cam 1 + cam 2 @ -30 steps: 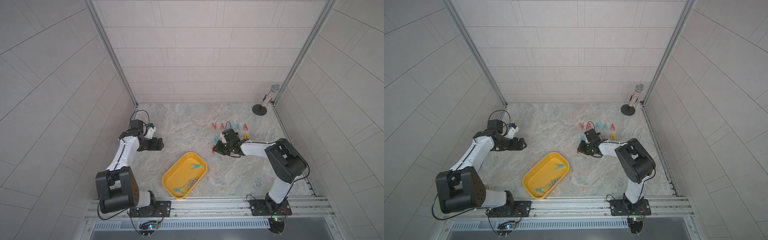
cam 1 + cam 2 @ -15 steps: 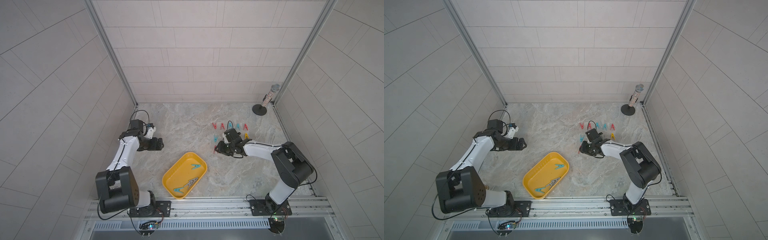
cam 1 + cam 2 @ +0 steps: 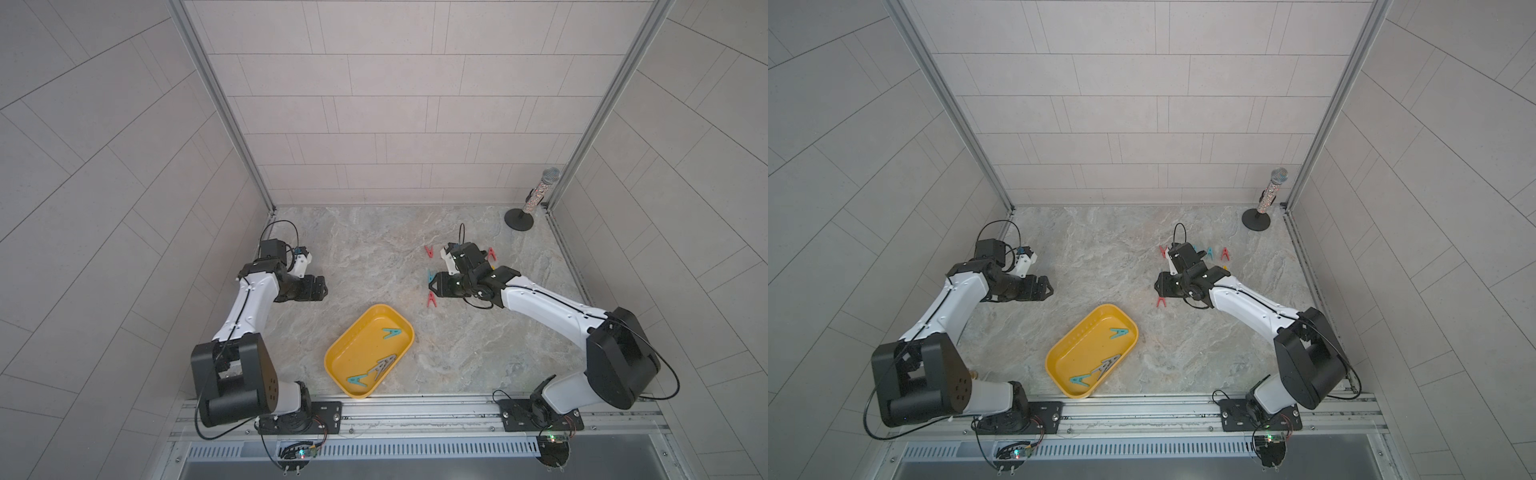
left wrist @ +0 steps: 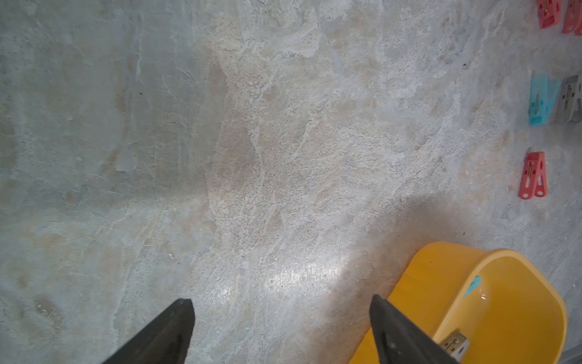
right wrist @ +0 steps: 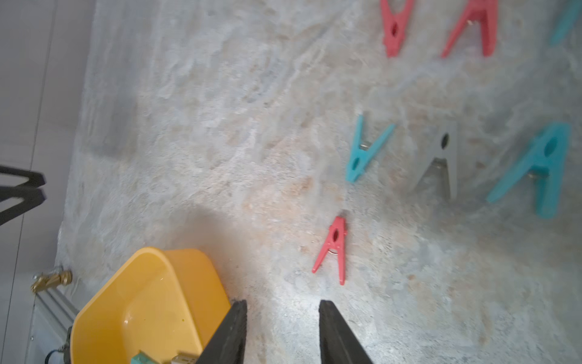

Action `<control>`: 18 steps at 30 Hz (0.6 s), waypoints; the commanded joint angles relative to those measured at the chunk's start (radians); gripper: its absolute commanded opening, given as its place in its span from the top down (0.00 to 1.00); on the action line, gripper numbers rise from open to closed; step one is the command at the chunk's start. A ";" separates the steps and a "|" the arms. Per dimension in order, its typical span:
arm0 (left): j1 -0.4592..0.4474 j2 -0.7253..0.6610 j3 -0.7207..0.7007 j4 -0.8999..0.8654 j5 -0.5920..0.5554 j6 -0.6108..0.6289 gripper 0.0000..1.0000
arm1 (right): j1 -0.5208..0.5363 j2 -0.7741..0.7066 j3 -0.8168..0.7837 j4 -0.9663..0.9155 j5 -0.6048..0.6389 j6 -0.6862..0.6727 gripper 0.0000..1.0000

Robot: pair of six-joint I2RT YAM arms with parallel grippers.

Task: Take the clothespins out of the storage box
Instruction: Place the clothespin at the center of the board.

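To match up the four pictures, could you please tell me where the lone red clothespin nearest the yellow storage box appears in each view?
Top view: red clothespin just past the far corner of the storage box.
Top view: clothespin in the same spot.
Left wrist: clothespin near the picture's edge, beyond the box.
Right wrist: clothespin just ahead of the right gripper, jaws open.
Shared landmark: the storage box, in all four.

1. Right gripper [image 5: 283, 304] jaws now stand wider apart, with nothing between them.
2. Red pin [image 3: 432, 300] now lies free, just beside the gripper tips.
3. Right elbow [image 3: 619, 361] swings outward and back toward the front rail [image 3: 415, 411].
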 commanded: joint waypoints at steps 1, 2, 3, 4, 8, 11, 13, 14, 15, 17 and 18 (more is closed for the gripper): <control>-0.003 -0.020 -0.002 -0.011 -0.015 0.007 0.05 | 0.064 -0.034 0.059 -0.113 0.031 -0.156 0.60; -0.003 -0.020 -0.002 -0.010 -0.018 0.007 0.05 | 0.086 -0.037 0.071 -0.122 0.034 -0.180 0.60; -0.003 -0.021 -0.002 -0.010 -0.020 0.006 0.05 | 0.115 -0.035 0.087 -0.133 0.042 -0.212 0.60; -0.003 -0.020 -0.002 -0.009 -0.024 0.005 0.05 | 0.144 -0.030 0.104 -0.146 0.050 -0.239 0.60; -0.003 -0.023 -0.002 -0.004 -0.038 0.001 0.05 | 0.296 0.033 0.186 -0.209 0.089 -0.386 0.60; -0.003 -0.024 -0.003 -0.003 -0.046 -0.002 0.05 | 0.394 0.123 0.266 -0.277 0.115 -0.465 0.59; -0.003 -0.026 -0.003 -0.002 -0.050 -0.002 0.05 | 0.443 0.184 0.313 -0.312 0.129 -0.500 0.59; -0.003 -0.026 -0.003 -0.002 -0.053 -0.002 0.05 | 0.466 0.218 0.336 -0.328 0.139 -0.518 0.59; -0.003 -0.026 -0.003 0.000 -0.056 -0.003 0.05 | 0.484 0.246 0.359 -0.347 0.152 -0.533 0.59; -0.001 -0.028 -0.003 0.001 -0.061 -0.004 0.05 | 0.518 0.314 0.420 -0.406 0.178 -0.565 0.59; -0.001 -0.028 -0.002 0.002 -0.064 -0.005 0.05 | 0.527 0.340 0.437 -0.419 0.188 -0.575 0.60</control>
